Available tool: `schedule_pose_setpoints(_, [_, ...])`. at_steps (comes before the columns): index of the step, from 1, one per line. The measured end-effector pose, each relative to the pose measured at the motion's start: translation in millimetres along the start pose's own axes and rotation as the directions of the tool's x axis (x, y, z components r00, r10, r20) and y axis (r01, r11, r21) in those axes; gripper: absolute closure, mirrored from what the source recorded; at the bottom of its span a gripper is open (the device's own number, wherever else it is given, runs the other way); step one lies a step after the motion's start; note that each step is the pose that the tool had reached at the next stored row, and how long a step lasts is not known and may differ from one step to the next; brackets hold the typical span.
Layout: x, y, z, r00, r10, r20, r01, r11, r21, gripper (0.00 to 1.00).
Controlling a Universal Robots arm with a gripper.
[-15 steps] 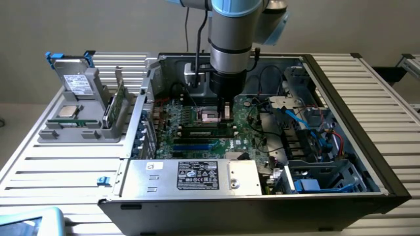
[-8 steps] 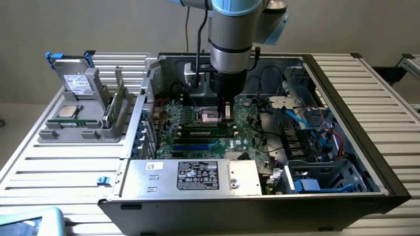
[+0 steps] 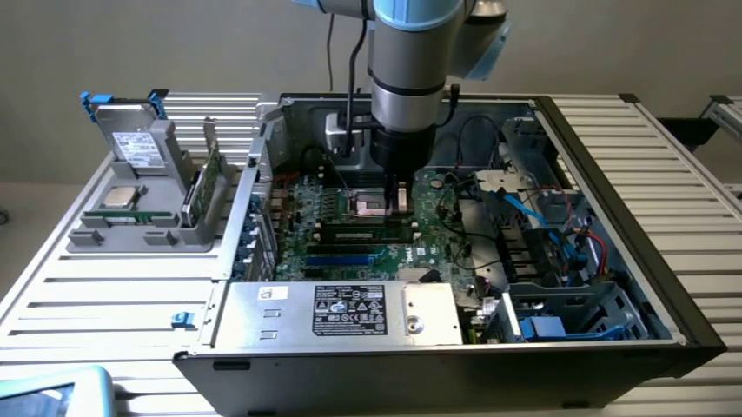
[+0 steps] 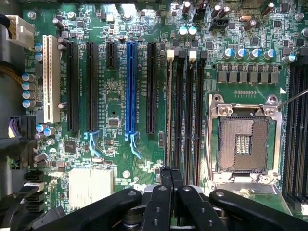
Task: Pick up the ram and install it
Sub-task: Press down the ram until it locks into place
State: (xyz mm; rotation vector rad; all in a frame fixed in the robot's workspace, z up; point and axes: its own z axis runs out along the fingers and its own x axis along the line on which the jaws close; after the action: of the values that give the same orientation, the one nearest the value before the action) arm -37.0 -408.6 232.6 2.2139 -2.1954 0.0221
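In the exterior view the ram [image 3: 204,187], light, stiff and fragile, probably best pinched along its long edges, stands in the holder on the tabletop [image 3: 104,295], while in the wrist view the claw [image 4: 171,180] hovers pressed together, empty, above the motherboard [image 4: 115,101].

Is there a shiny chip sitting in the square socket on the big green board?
No. In the wrist view the square socket on the motherboard is open and bare, showing its pin field.
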Motion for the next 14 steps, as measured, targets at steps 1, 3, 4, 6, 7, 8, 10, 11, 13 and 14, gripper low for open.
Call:
schedule_pose_setpoints(1, [0.0, 0.0, 0.7, 1.0000, 0.000, -0.0008, 0.000, 1.0000, 0.0000, 0.89])
schedule_pose_setpoints(3, [0.0, 0.0, 1.9, 1.0000, -0.001, -0.0025, 0.001, 1.0000, 0.0000, 0.89])
schedule_pose_setpoints(4, [0.0, 0.0, 2.5, 1.0000, -0.001, -0.0034, 0.001, 1.0000, 0.0000, 0.89])
schedule_pose_setpoints(6, [0.0, 0.0, 3.4, 1.0000, -0.002, -0.0055, 0.002, 1.0000, -0.0001, 0.89])
schedule_pose_setpoints(7, [0.0, 0.0, 3.7, 1.0000, -0.002, -0.0064, 0.002, 1.0000, -0.0002, 0.89])
schedule_pose_setpoints(8, [0.0, 0.0, 3.8, 1.0000, -0.002, -0.0071, 0.002, 1.0000, -0.0003, 0.89])
schedule_pose_setpoints(10, [-0.1, 0.0, 4.3, 1.0000, -0.002, -0.0082, 0.002, 1.0000, 0.0000, 0.89])
schedule_pose_setpoints(11, [-0.1, 0.0, 4.5, 1.0000, -0.002, -0.0094, 0.002, 1.0000, -0.0001, 0.89])
schedule_pose_setpoints(13, [-0.1, 0.0, 4.9, 0.9999, -0.002, -0.0113, 0.002, 1.0000, -0.0002, 0.89])
schedule_pose_setpoints(14, [-0.1, 0.0, 5.1, 0.9999, -0.002, -0.0117, 0.002, 1.0000, -0.0002, 0.89])
